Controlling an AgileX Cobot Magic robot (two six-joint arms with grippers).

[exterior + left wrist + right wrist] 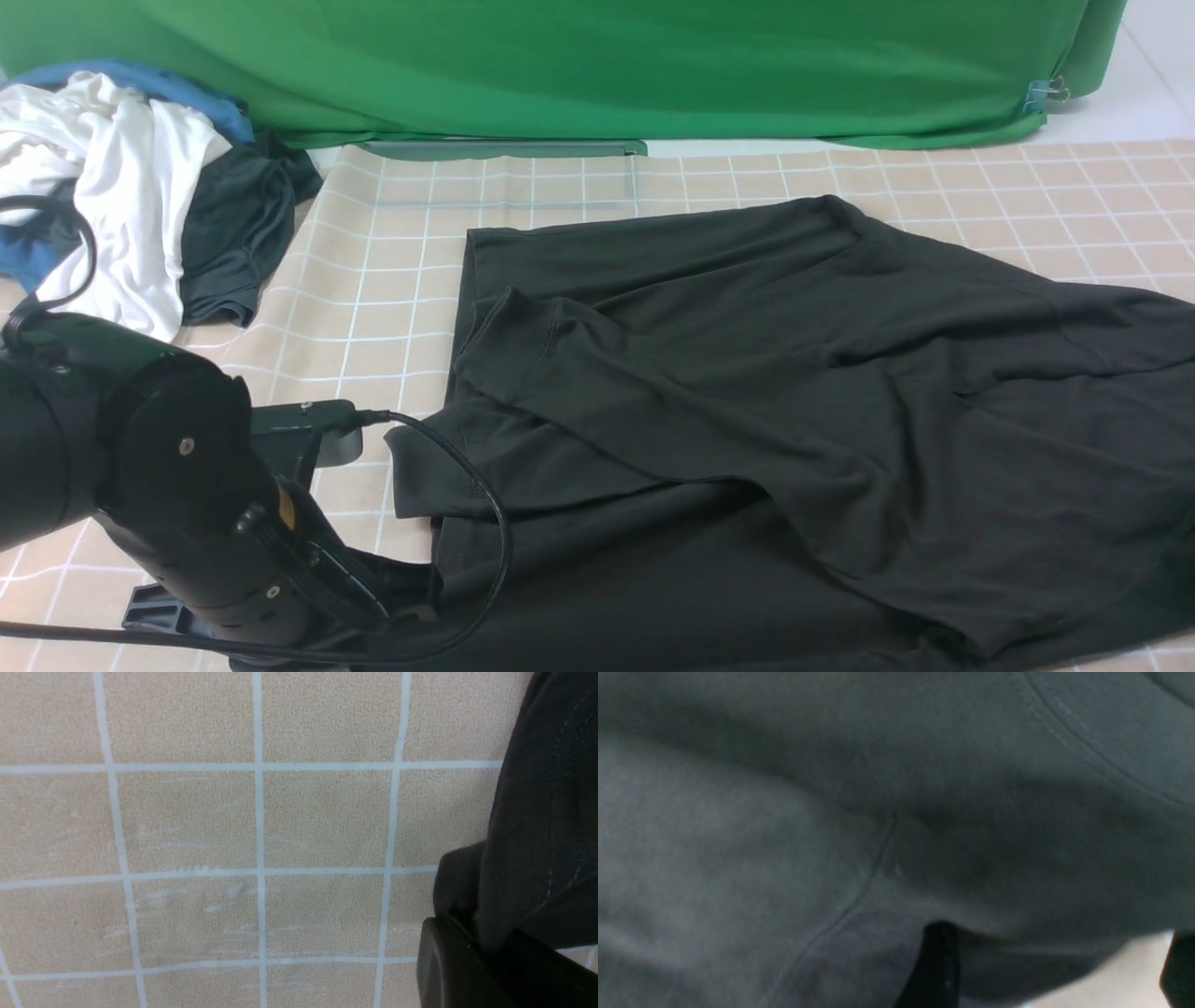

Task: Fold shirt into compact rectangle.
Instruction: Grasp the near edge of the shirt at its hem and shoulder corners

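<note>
Pinching the black shirt at its near-left edge, the left gripper is clamped on cloth — shirt's sprawled half-folded across the checked mat. Right gripper sits right over the fabric, jaws wide apart.

A beige tabletop ruled with a white grid fills the scene. At the far left lies a heap of clothes: a white shirt, a blue garment behind it and a dark grey garment just to its right. A green cloth hangs along the far edge, with a grey strip at its foot and a clip at its right end.
</note>
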